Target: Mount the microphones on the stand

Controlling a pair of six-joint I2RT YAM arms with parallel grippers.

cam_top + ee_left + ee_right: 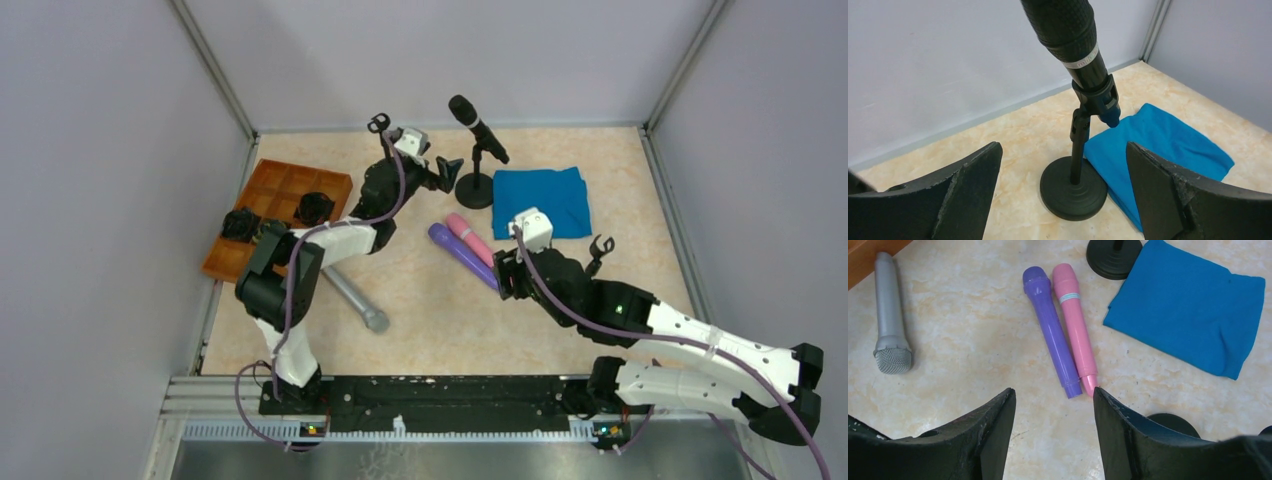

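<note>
1. Now, the orange tray [283, 176], centre left, holds black pieces [316, 207] in two compartments.
2. Left gripper [1063, 150] — jaws wide, empty — faces the stand [1074, 192], black microphone [1064, 25] clipped in.
3. Right gripper [1053, 390] gapes over purple microphone [1052, 335] and pink microphone [1075, 325], frame centre.

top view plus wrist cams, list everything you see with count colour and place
stands: 3, black, one far centre, one by each arm
black mic: 1, black, clipped in stand
cloth: 1, blue, right of stand
purple mic: 1, purple, centre
pink mic: 1, pink, beside purple mic
grey mic: 1, grey, left of centre
tray: 1, orange-brown, far left
black items: 2, black, in tray
left fingers: 2, black, open, facing stand
right fingers: 2, black, open, by purple mic
</note>
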